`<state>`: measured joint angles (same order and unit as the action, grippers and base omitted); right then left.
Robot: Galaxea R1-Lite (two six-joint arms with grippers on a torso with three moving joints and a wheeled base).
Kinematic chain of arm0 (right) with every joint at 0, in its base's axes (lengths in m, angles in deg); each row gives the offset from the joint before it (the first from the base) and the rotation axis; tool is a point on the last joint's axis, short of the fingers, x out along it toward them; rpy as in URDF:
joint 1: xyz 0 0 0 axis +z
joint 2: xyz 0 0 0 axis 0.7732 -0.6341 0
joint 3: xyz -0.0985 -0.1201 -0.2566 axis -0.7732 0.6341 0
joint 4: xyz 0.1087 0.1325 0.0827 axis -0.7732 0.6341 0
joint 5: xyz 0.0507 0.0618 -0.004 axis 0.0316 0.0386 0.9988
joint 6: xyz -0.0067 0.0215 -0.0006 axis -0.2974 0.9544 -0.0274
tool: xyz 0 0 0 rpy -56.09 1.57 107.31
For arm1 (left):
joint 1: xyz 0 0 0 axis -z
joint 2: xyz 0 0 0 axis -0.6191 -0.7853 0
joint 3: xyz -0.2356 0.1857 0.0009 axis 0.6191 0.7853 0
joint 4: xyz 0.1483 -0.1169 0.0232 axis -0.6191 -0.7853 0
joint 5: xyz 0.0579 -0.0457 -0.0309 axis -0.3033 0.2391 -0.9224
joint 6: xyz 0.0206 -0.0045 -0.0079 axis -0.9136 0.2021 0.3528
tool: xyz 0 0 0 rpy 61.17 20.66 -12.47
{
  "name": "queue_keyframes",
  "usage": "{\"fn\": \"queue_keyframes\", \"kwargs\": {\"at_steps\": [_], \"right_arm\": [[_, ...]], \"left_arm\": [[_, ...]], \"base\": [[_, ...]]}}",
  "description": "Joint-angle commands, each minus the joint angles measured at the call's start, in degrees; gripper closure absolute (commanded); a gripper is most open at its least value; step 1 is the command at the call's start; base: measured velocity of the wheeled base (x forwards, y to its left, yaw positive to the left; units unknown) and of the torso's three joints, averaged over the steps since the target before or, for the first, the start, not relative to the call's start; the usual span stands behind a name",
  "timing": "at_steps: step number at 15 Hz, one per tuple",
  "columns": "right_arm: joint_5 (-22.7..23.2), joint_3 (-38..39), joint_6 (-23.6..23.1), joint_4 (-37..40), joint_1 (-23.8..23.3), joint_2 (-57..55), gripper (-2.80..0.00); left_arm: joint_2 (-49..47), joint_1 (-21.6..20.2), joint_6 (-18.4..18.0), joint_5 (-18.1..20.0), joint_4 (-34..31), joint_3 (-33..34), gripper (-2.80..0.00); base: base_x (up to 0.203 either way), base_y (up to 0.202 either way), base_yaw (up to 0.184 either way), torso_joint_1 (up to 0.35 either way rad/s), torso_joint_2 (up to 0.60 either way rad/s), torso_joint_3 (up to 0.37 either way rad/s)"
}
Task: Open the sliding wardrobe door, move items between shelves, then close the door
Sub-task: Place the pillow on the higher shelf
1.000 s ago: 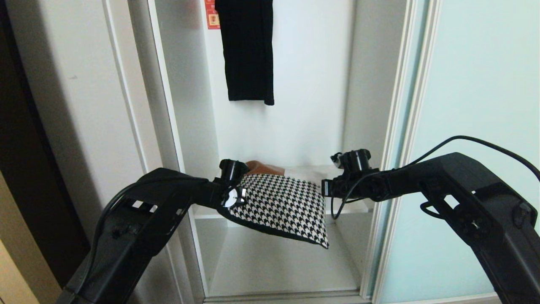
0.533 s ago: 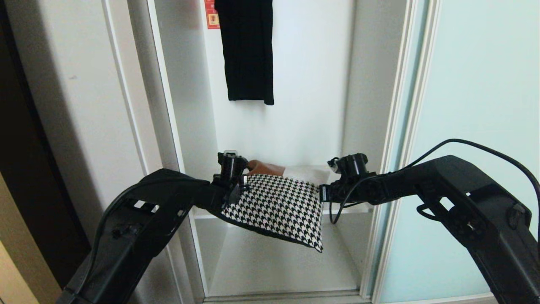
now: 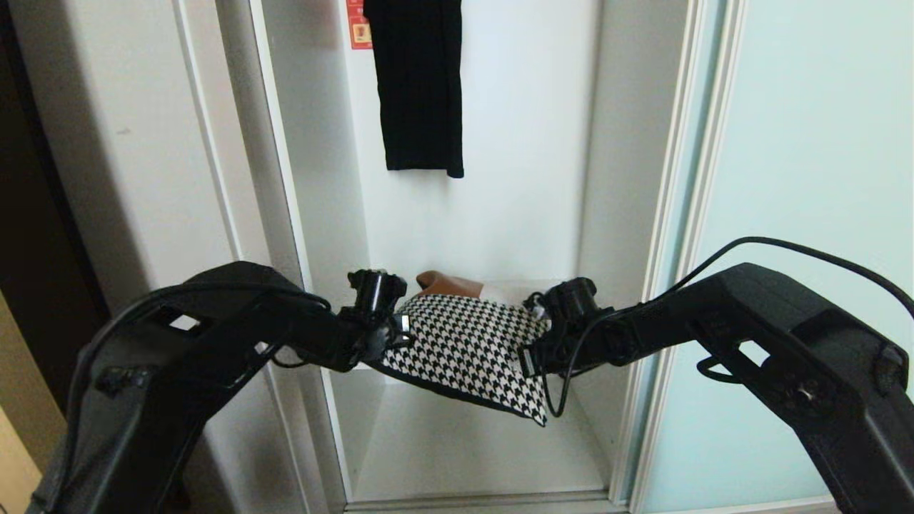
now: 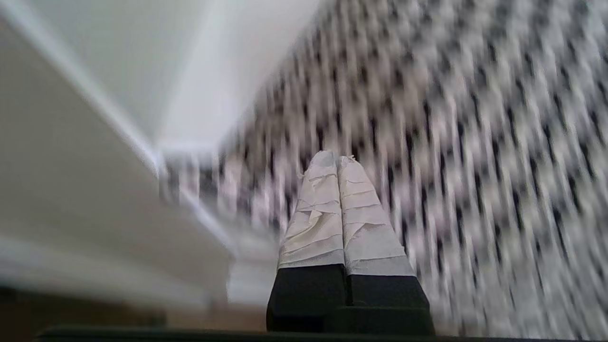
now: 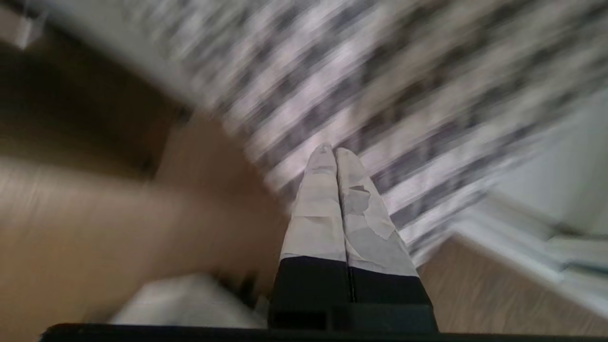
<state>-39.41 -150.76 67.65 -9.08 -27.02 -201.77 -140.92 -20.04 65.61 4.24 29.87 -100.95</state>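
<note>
The cushion (image 3: 468, 346), houndstooth with a separate brown object behind its far edge, lies tilted with its front corner drooping past the upper shelf (image 3: 350, 365). My left gripper (image 3: 400, 335) is against its left side and my right gripper (image 3: 530, 363) against its right side. Both are shut with nothing between their fingers. In the left wrist view the left gripper's (image 4: 337, 159) taped tips meet the checked fabric (image 4: 451, 142). The right wrist view shows the right gripper (image 5: 335, 151) at the cushion's (image 5: 380, 85) edge. The sliding wardrobe door (image 3: 807, 214) stands slid to the right, the compartment open.
A long black garment (image 3: 421, 86) hangs at the back of the compartment beside a red sticker (image 3: 359, 25). A lower shelf (image 3: 464, 450) lies beneath the cushion. The white wardrobe side panel (image 3: 128, 143) stands on the left.
The right gripper has moved left and down along the cushion's side. The left arm's elbow has risen and its wrist drew slightly left. The cushion's drooping corner shifted a little left.
</note>
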Motion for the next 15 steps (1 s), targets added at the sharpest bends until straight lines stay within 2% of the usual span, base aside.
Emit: {"fn": "queue_keyframes", "kwargs": {"at_steps": [1,2,5,8,10,15], "right_arm": [[2.2,3.4,-1.4,3.8,3.3,5.3,0.0],[2.5,3.3,-1.9,5.4,4.7,5.3,0.0],[0.5,0.2,-6.4,12.7,6.1,3.4,0.0],[-5.9,-7.0,-7.8,19.3,6.1,-1.9,0.0],[-9.1,-10.9,-8.5,20.9,5.7,-5.9,0.0],[-12.8,-16.8,-10.6,22.3,4.9,-11.2,0.0]], "left_arm": [[8.3,-0.2,3.9,4.9,-4.4,6.9,0.0],[9.7,-0.3,5.7,7.7,-7.6,8.6,0.0],[9.0,-1.5,7.3,10.5,-11.6,9.0,0.0],[9.2,-2.2,8.2,15.8,-14.9,7.8,0.0],[8.6,-2.4,8.6,16.3,-15.1,7.0,0.0],[7.2,-2.4,8.7,16.5,-17.8,4.4,0.0]], "base": [[0.0,0.0,0.0,0.0,0.0,0.0],[0.0,0.0,0.0,0.0,0.0,0.0],[0.0,0.0,0.0,0.0,0.0,0.0],[0.0,0.0,0.0,0.0,0.0,0.0],[0.0,0.0,0.0,0.0,0.0,0.0],[0.0,0.0,0.0,0.0,0.0,0.0]]}}
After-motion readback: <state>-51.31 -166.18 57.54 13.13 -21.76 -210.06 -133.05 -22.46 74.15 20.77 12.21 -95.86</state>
